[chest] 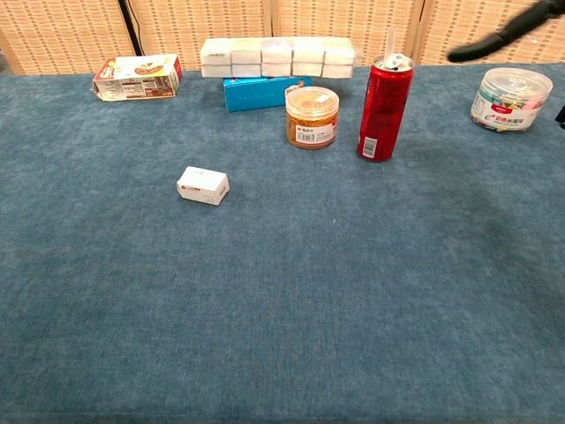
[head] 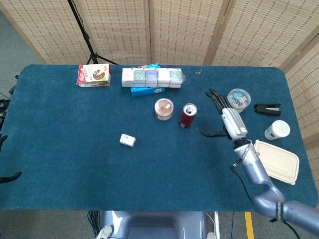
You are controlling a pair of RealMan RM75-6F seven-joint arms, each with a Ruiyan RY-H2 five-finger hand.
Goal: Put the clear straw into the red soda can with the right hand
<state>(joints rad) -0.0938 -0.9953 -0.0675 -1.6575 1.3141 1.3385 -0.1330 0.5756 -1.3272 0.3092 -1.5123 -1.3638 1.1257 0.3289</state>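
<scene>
The right hand (head: 227, 119), fingers spread and empty, hangs at the red soda can's (chest: 382, 109) three o'clock. The clear straw (chest: 389, 42) stands in the can (faint). Insertion looks done; next, retract clear.

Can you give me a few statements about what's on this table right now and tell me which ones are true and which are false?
1. The red soda can stands upright. True.
2. The right hand grips the can. False: it is apart from the can, fingers spread, holding nothing.
3. A clear straw sticks up out of the can's top. True.
4. The small white box is stacked on the orange-lidded jar. False: it lies alone on the blue cloth, apart from the jar.
5. The jar stands beside the can. True.
</scene>
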